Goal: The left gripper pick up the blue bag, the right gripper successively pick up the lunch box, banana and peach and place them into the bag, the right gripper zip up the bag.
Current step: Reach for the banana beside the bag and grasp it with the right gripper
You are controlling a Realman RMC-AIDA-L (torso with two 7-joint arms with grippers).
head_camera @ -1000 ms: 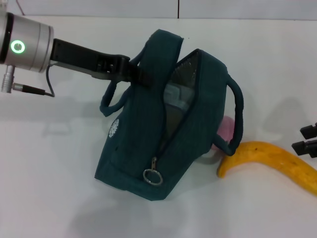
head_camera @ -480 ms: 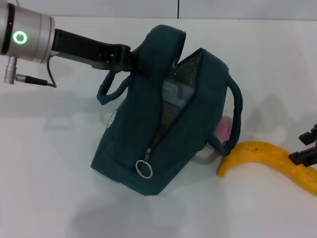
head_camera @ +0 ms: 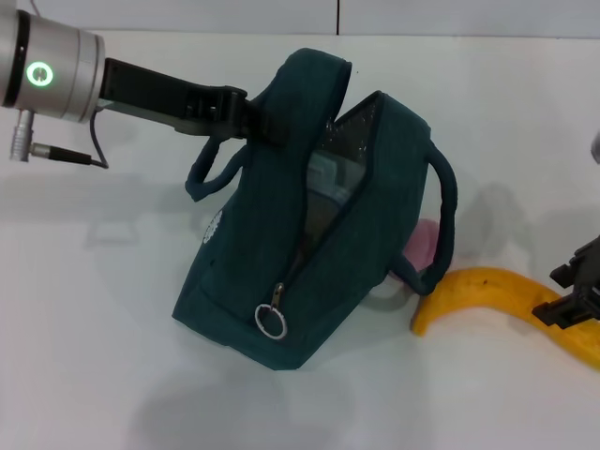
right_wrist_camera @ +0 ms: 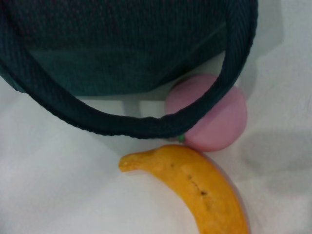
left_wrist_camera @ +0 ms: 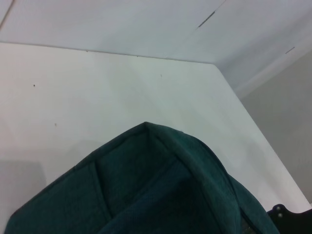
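Note:
The blue bag (head_camera: 309, 234) stands tilted on the white table, its zipper open and the zipper pull ring (head_camera: 271, 322) hanging low on its front. The lunch box (head_camera: 328, 178) shows pale inside the opening. My left gripper (head_camera: 258, 117) is shut on the bag's upper flap and holds it up; the left wrist view shows only the bag's top (left_wrist_camera: 146, 190). The yellow banana (head_camera: 506, 300) lies right of the bag, and the pink peach (head_camera: 422, 246) sits partly behind the bag's handle. My right gripper (head_camera: 574, 286) is just above the banana's right end. The right wrist view shows the banana (right_wrist_camera: 195, 190) and the peach (right_wrist_camera: 214, 117).
The bag's dark handle strap (right_wrist_camera: 122, 117) loops over the peach in the right wrist view. The white table (head_camera: 112, 356) extends to a far edge at the back wall.
My right gripper has moved down and left, onto the banana's right end. The bag has shifted slightly left and its zipper ring has moved higher. The left arm shifted a little.

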